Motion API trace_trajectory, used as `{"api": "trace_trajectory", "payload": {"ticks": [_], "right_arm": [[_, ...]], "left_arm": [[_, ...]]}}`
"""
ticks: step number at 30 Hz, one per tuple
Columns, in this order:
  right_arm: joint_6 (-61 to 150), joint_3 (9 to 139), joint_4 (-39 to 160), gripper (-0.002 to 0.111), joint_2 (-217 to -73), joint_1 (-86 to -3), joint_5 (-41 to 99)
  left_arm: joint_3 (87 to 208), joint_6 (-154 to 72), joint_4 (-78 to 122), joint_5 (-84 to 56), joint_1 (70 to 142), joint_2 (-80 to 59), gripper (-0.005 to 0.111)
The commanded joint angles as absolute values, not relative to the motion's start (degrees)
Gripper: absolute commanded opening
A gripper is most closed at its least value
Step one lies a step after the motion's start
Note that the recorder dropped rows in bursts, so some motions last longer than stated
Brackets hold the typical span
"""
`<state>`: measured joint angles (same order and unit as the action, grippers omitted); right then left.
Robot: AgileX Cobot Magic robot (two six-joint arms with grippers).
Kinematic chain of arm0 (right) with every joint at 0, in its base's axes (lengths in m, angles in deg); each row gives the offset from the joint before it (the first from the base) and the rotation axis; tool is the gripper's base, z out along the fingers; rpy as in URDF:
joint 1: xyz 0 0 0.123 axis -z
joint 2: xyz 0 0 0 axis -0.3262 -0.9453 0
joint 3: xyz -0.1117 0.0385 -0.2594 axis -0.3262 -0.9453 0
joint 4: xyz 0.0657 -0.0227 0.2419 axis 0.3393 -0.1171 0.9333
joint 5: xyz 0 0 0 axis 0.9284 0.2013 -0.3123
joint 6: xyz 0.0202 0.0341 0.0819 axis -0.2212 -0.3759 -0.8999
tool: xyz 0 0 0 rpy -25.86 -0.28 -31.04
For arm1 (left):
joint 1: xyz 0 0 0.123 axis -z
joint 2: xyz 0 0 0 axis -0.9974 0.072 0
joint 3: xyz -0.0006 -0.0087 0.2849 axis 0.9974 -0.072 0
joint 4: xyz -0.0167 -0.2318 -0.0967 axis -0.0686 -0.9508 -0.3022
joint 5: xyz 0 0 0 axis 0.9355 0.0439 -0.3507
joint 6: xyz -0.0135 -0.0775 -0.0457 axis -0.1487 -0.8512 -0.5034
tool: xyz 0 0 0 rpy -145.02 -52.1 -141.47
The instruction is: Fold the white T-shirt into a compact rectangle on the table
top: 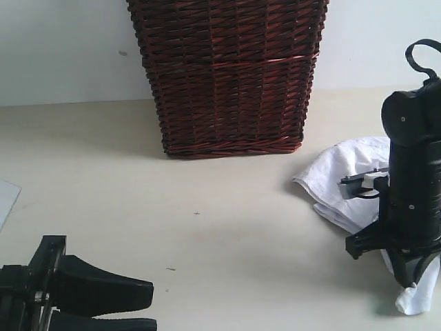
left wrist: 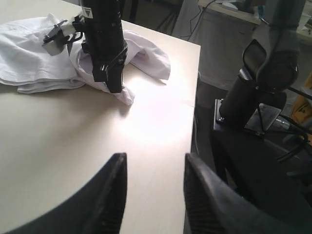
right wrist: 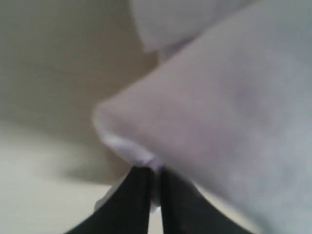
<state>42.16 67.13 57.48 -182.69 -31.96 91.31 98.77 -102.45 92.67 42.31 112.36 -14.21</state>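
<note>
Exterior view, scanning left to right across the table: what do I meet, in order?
left end effector → dark wicker basket → white T-shirt

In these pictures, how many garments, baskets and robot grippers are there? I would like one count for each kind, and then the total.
Garments: 1, the white T-shirt
Baskets: 1, the dark wicker basket
Grippers: 2, the left gripper and the right gripper
Total: 4
</note>
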Motion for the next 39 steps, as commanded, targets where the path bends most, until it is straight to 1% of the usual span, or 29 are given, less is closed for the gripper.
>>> {"api": "trace_trajectory", "payload": {"ticks": [1,2,8,12,16,18,20,21,22,23,25,27,28,29,31,34,37,39], "right_arm": [[48.07,66.92,62.74,0.0,-182.5,-32.02,90.5],[50.86,66.92,65.83,0.0,-182.5,-32.02,90.51],[79.91,66.92,98.99,0.0,-180.43,-34.5,91.38],[99.69,67.69,117.89,0.0,-176.92,-37.76,98.42],[111.44,68.24,133.38,0.0,-173.99,-38.38,99.4],[112.75,68.24,135.59,0.0,-173.29,-38.38,99.4],[107.94,68.24,130.24,0.001,-173.24,-38.38,96.83],[104.31,68.24,125.36,0.005,-173.47,-38.38,94.55],[101.1,68.24,120.6,0.01,-173.62,-38.38,93.61],[99.21,68.24,117.22,0.018,-173.9,-38.38,93.61],[96.61,68.39,112.75,0.036,-173.87,-38.38,94.48],[95.64,69.76,112.38,0.051,-173.22,-38.38,95.44],[94.53,70.87,111.64,0.056,-172.7,-38.38,96.05],[93.08,71.81,109.41,0.057,-172.07,-38.38,96.22],[84.87,74.09,98.54,0.056,-170.75,-38.38,94.27],[60.98,74.71,73.94,0.056,-169.94,-38.38,89.77],[42.34,72.32,54.23,0.056,-170.99,-38.24,89.38],[39.03,70.24,50.0,0.056,-172.71,-37.61,89.06]], "left_arm": [[99.08,-102.53,92.82,42.56,112.69,-13.88,0.039],[99.08,-102.53,92.82,42.44,112.69,-13.88,0.039],[99.08,-102.4,92.71,42.21,112.69,-13.88,0.039],[99.08,-102.02,92.16,41.56,112.69,-13.88,0.039],[99.08,-101.8,90.05,37.06,112.69,-15.22,0.039],[99.08,-101.8,88.32,32.54,112.69,-17.17,0.039],[99.08,-101.92,87.08,29.38,112.56,-19.47,0.039],[99.08,-102.06,86.98,28.1,112.42,-20.88,0.039],[99.08,-102.35,86.98,27.52,112.3,-22.28,0.039],[99.08,-102.73,86.98,26.93,112.3,-23.33,0.039],[99.08,-103.79,86.98,26.57,112.3,-25.51,0.039],[99.08,-104.02,86.98,26.59,112.3,-26.97,0.039],[99.08,-104.39,86.98,26.45,112.3,-27.37,0.039],[99.08,-104.79,87.1,25.87,112.3,-27.61,0.039],[99.08,-105.52,87.35,24.25,112.3,-27.89,0.039],[99.08,-105.75,87.94,24.0,112.3,-27.89,0.039],[99.08,-105.75,87.95,24.12,112.3,-27.89,0.039],[99.08,-105.75,87.95,24.12,112.3,-27.89,0.039]]}}
